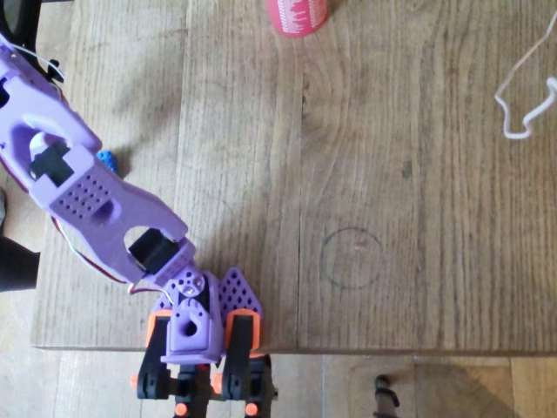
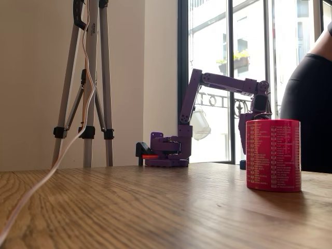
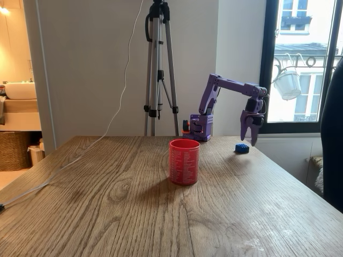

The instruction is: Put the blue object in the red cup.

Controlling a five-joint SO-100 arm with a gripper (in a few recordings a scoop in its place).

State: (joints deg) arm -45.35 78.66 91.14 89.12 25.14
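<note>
The blue object point(image 3: 241, 148) is a small studded brick lying on the wooden table near its far right corner. In the overhead view the blue object point(image 1: 106, 160) peeks out from under the purple arm point(image 1: 96, 196). My gripper point(image 3: 248, 139) hangs pointing down just above the brick and slightly to its right, without touching it. Its fingers stand a little apart with nothing between them. The red cup point(image 3: 184, 161) stands upright mid-table, well to the left of and nearer than the brick in this fixed view. It also shows as the red cup point(image 1: 298, 16) and the red cup point(image 2: 273, 154).
A white cable point(image 1: 522, 96) trails over the table's side. A tripod point(image 3: 158, 80) stands behind the table, left of the arm's base point(image 3: 201, 127). A person in dark clothes point(image 3: 335, 139) is at the right edge. The table's far edge runs just past the brick.
</note>
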